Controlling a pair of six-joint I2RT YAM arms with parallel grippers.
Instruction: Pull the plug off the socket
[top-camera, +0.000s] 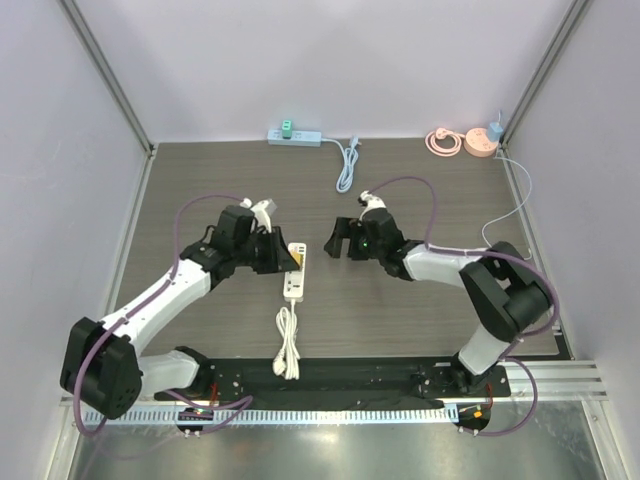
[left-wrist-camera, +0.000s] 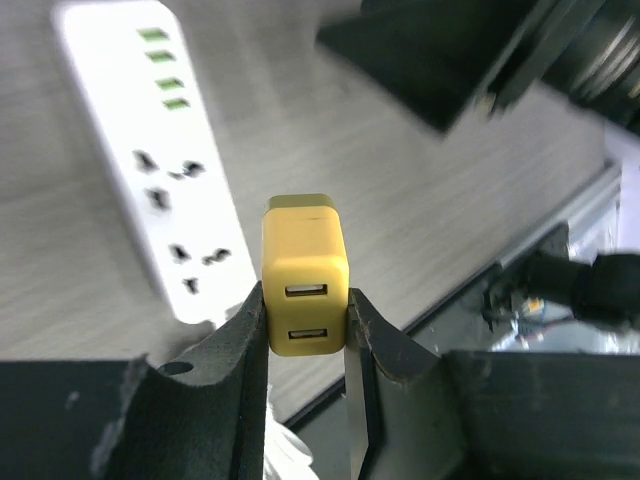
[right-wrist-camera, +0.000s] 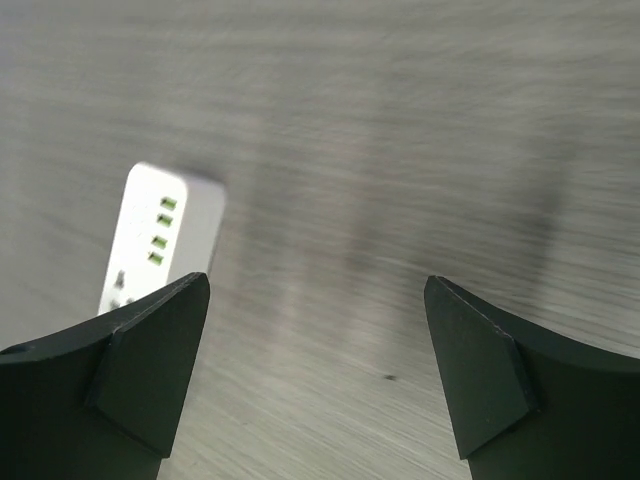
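Left gripper (left-wrist-camera: 305, 318): closed on the yellow plug (left-wrist-camera: 305, 262), 1 finger (left-wrist-camera: 240, 345) against each side, the plug's 2 USB ports facing the wrist camera. The plug is held apart from the white power strip (left-wrist-camera: 165, 170), up above it; the strip's sockets seen in the left wrist view carry nothing. Right gripper (right-wrist-camera: 315, 340): jaws spread wide, gripping nothing, above the table just right of the strip. The strip's cord (top-camera: 288, 345) lies coiled near the arm bases.

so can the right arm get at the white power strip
Probably yes: the right gripper hangs open just beside the power strip with only bare table between. The left gripper, holding the yellow plug, is up above the strip.
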